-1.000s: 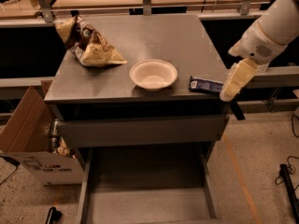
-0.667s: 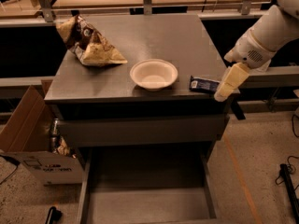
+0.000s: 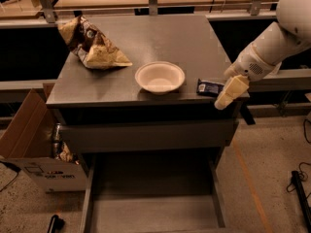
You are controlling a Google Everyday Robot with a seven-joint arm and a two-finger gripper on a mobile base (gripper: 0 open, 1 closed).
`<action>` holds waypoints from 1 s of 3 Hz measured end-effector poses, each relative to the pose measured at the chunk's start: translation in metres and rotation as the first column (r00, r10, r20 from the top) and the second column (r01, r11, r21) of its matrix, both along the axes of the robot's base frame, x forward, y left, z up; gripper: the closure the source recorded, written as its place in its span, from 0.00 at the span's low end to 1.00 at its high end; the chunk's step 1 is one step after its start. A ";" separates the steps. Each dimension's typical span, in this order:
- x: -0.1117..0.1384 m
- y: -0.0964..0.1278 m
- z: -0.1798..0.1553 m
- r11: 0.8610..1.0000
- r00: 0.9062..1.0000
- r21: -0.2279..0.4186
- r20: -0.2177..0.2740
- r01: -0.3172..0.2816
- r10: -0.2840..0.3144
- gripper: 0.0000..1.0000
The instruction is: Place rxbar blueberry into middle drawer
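The rxbar blueberry [image 3: 209, 87], a small dark navy bar, lies flat on the grey cabinet top [image 3: 160, 38] near its front right corner, just right of the bowl. My gripper [image 3: 229, 93], cream-coloured on a white arm, hangs at the bar's right end, right beside or over it; I cannot tell if it touches. The middle drawer [image 3: 150, 212] is pulled out low in front of the cabinet, showing a flat grey floor and thin side walls.
A white bowl [image 3: 160, 76] sits at the front centre of the top. A tan and brown chip bag [image 3: 92, 45] lies at the back left. A plain grey drawer front [image 3: 146, 136] is above the open drawer. A cardboard box [image 3: 26, 144] stands left of the cabinet.
My gripper has moved left and a little down, from off the cabinet's right edge to the right end of the bar. The bar, bowl and bag have not moved.
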State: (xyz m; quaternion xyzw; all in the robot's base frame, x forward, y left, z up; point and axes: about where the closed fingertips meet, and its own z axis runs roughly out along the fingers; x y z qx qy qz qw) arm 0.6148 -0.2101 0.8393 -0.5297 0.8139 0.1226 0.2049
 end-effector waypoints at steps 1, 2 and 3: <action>0.001 0.004 -0.005 1.000 1.000 0.017 0.012 0.003 -0.003 0.44; 0.000 0.008 -0.006 0.999 0.999 0.043 0.035 -0.003 0.001 0.73; -0.001 0.011 -0.002 0.997 0.998 0.080 0.058 -0.006 0.002 0.96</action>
